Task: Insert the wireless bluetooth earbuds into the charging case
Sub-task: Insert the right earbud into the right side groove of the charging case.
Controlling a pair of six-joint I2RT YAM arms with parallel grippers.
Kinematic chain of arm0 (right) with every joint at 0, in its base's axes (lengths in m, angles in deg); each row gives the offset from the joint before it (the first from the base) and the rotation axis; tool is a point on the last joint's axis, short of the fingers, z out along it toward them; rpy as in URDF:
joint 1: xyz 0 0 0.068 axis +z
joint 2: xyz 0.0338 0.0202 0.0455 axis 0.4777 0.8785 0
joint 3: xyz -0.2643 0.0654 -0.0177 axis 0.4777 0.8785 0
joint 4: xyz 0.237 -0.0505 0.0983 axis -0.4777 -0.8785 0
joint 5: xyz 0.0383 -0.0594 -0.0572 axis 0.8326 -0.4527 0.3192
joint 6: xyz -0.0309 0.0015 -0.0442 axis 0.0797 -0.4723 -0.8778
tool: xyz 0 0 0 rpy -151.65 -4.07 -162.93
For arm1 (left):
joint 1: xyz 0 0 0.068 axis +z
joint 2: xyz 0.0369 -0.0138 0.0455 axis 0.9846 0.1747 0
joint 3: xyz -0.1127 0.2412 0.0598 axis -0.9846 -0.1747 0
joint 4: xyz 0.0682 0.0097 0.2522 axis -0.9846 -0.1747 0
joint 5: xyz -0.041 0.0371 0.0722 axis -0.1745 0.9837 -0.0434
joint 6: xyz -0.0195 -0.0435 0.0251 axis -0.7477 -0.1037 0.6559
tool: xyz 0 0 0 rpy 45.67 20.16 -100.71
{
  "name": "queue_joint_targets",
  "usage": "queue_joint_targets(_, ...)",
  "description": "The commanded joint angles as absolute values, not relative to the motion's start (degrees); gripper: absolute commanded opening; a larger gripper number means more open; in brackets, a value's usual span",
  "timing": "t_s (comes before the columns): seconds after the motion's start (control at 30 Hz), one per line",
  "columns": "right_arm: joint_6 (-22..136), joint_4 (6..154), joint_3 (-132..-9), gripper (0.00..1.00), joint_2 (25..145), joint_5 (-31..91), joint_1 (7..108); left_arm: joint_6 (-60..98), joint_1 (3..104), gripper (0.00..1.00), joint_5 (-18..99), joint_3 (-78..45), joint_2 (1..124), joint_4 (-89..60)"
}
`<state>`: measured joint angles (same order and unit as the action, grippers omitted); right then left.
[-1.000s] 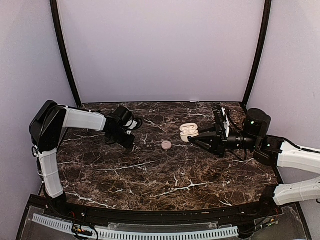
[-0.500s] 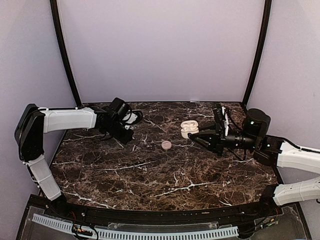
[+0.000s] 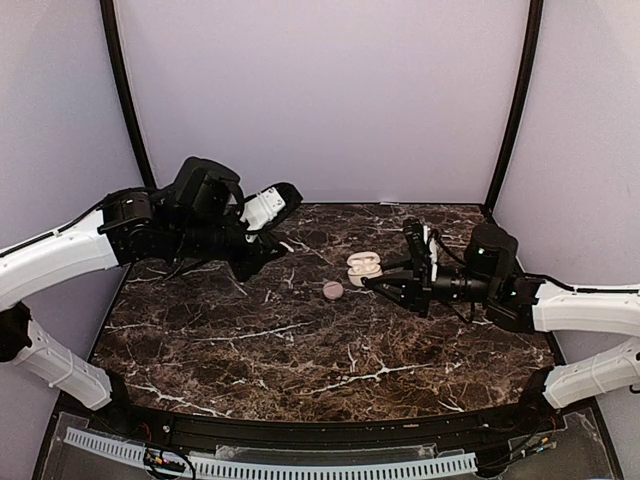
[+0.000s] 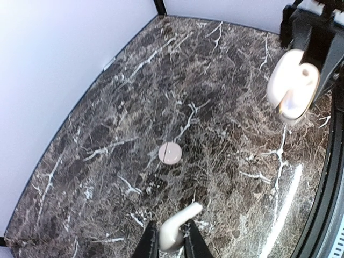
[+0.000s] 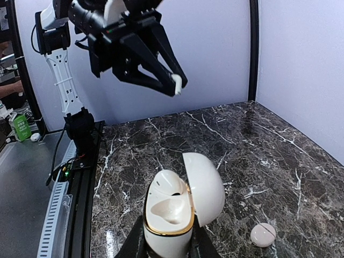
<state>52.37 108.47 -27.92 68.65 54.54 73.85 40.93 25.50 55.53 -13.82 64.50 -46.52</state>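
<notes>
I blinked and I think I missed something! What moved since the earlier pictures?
The left gripper rose high off the table, with an earbud pinched in it. The right gripper carried the open charging case a little toward the left arm. No grabbing or letting go shows. The small round case stayed where it was, and the charging case stayed open.

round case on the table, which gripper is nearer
Right. The right gripper sits just right of the round case; the left gripper hangs raised, farther to its left.
</notes>
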Motion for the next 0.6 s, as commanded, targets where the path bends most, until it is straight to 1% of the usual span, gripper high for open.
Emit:
queue_joint_targets(0.0,51.18,112.27,-27.79,0.0,69.93,58.27,73.93,45.93,20.38,0.08,59.12,-9.36,62.28,-50.89)
queue_joint_targets(0.17,51.53,113.16,-27.62,0.0,70.88,60.37,75.08,49.27,13.73,0.08,61.7,-5.68,63.41,-53.03)
queue_joint_targets(0.37,48.91,112.77,-27.45,0.0,71.35,61.37,77.32,52.8,8.3,0.07,63.68,-3.52,65.51,-53.53)
queue_joint_targets(0.57,48.56,111.08,-28.74,0.0,72.46,61.35,78.41,54.72,4.32,0.06,71.86,-1.45,69.16,-54.72)
